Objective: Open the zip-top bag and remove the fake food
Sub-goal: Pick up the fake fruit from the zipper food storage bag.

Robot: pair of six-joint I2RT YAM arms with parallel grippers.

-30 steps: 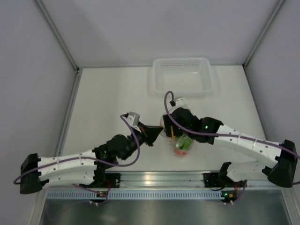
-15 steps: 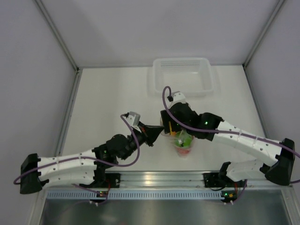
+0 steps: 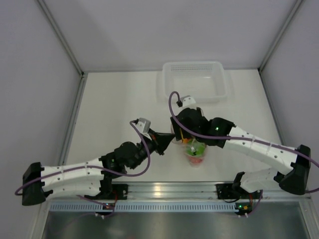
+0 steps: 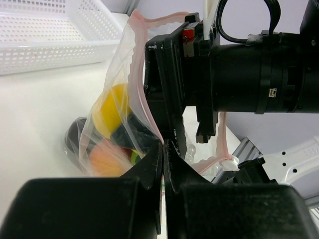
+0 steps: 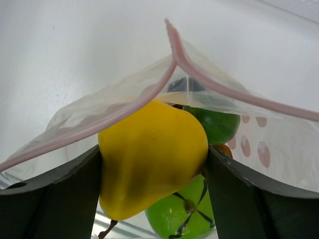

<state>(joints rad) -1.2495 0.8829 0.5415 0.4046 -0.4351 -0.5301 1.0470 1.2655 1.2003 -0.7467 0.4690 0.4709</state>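
The clear zip-top bag (image 3: 196, 153) stands near the table's front, its mouth open. My left gripper (image 3: 169, 140) is shut on the bag's near wall just below the pink zip strip (image 4: 141, 94), as the left wrist view (image 4: 163, 145) shows. My right gripper (image 3: 186, 141) reaches into the mouth and is shut on a yellow fruit (image 5: 152, 154), the pink strip (image 5: 219, 90) arching over it. Below it lie a green fruit with black marks (image 5: 192, 215) and a plain green one (image 5: 218, 125). Yellow (image 4: 112, 109), peach-orange (image 4: 102, 159) and dark purple (image 4: 75, 138) fruits show through the plastic.
A rigid white mesh tray (image 3: 165, 83) stands at the back middle of the table, also in the left wrist view (image 4: 45, 47). The metal rail and arm bases run along the near edge (image 3: 159, 189). Side walls bound the table left and right.
My right wrist has risen a little, above the bag. My left gripper has stayed in place, still on the bag.
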